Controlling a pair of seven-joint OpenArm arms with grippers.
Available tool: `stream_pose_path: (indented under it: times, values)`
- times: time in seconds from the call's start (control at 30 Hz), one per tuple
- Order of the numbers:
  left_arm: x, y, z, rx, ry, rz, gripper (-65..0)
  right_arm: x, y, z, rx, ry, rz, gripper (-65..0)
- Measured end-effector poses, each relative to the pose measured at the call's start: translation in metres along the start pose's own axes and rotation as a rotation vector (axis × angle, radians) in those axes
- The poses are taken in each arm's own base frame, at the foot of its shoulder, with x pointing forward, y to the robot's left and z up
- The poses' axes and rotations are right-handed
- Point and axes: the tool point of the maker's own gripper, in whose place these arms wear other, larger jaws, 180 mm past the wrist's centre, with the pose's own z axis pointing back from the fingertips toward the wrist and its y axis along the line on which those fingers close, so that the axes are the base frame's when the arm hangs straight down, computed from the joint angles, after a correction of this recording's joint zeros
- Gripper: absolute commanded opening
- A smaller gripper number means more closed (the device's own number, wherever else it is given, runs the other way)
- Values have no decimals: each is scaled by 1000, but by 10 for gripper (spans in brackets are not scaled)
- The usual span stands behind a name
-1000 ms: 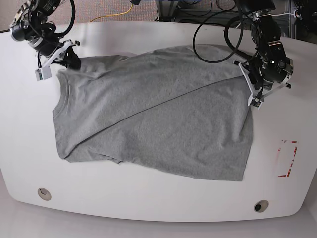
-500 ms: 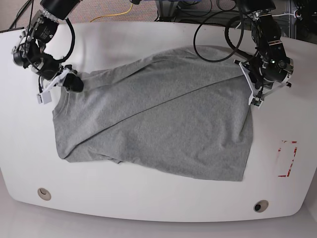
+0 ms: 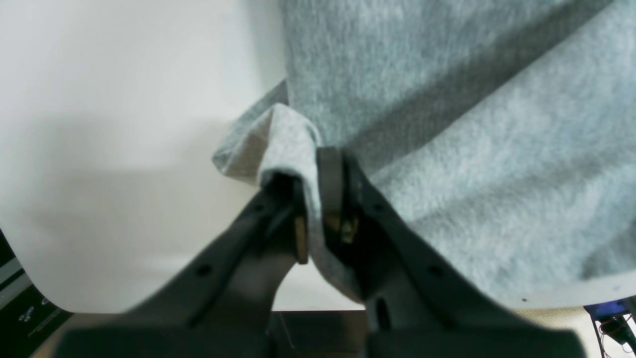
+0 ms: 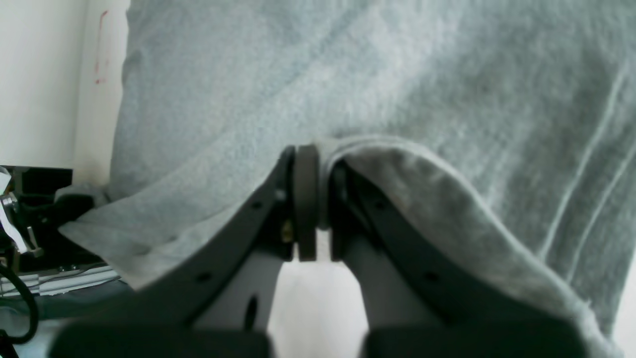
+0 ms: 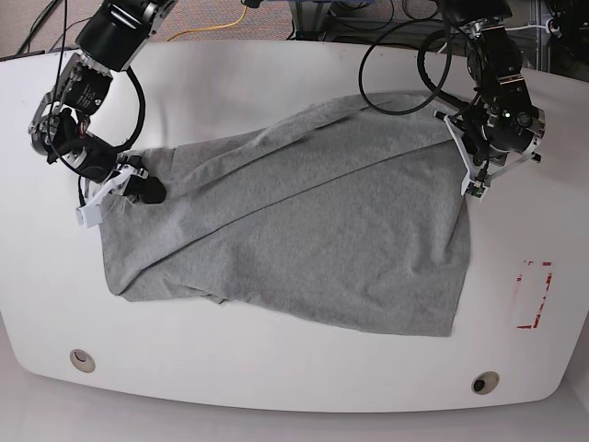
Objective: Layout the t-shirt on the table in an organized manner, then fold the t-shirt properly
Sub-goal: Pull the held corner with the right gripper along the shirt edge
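The grey t-shirt [image 5: 304, 221] lies spread across the white table [image 5: 276, 368], with a long diagonal fold running from lower left to upper right. My right gripper [image 5: 140, 191] is at the shirt's left edge, shut on a fold of the grey cloth [image 4: 387, 164]. At the shirt's right edge my left gripper [image 5: 467, 175] is shut on a pinched corner of fabric [image 3: 283, 134]. No lettering shows on the side facing up.
A red tape rectangle [image 5: 534, 295] marks the table at the right. Two round grommets [image 5: 81, 359] [image 5: 484, 381] sit near the front edge. Black cables [image 5: 405, 64] hang over the back of the table behind the left arm.
My right gripper has moved toward the front, dragging the shirt's upper left edge with it. The left gripper has stayed in place, still gripping the right edge.
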Motion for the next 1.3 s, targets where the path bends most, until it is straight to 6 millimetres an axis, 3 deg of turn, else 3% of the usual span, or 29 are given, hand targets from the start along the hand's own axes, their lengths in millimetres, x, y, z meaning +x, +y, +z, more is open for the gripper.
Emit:
stream_pose_path:
  times: [0.3,1.0,1.3]
  values:
    - [0,0,0,0,0,0,-650,10,10,-21,47,8,-41,-648]
    - [0,0,0,0,0,0,-650,39,5,-48,100,-56,-148,-647]
    - [0,0,0,0,0,0,-650,72,3,-54,21,-69,-68,-645]
